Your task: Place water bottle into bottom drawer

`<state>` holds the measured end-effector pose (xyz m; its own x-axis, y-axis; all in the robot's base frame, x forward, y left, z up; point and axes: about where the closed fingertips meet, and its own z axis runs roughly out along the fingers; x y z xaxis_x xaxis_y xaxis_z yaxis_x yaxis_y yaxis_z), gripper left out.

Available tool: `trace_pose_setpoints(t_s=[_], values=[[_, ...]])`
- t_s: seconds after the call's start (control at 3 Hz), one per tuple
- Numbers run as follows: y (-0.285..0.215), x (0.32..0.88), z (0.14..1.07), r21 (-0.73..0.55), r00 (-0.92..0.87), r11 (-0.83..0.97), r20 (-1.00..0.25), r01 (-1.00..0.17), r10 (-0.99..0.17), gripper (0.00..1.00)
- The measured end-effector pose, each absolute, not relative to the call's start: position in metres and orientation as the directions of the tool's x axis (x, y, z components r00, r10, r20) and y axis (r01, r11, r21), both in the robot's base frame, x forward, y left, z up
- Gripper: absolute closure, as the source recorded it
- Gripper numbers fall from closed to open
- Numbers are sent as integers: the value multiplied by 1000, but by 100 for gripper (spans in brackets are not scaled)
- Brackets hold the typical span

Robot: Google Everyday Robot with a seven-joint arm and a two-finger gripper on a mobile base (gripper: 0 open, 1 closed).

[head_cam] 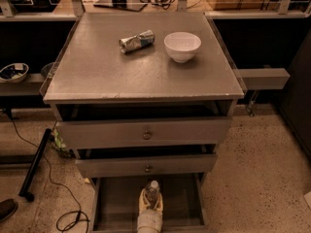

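Observation:
The water bottle (152, 188), clear with a white cap, stands upright over the open bottom drawer (115, 204), at its middle near the front. My gripper (150, 203) reaches in from the bottom edge of the camera view, and its cream fingers (142, 201) close around the bottle's lower body. The drawer is pulled out and its flat grey floor shows on both sides of the bottle. I cannot tell whether the bottle's base touches the floor.
The two upper drawers (146, 133) with round knobs are slightly open. On the cabinet top (97, 76) lie a silver-blue can (136, 41) and a white bowl (182, 46). A black stand leg (35, 164) and a cable (58, 198) lie on the floor at left.

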<state>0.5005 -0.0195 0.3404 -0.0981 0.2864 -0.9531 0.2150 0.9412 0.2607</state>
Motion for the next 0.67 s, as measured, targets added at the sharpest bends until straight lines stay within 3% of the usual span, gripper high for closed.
trace_pose_setpoints(t_s=[0.67], values=[[-20,500,340,261,-98,941,-953,215,286,100]])
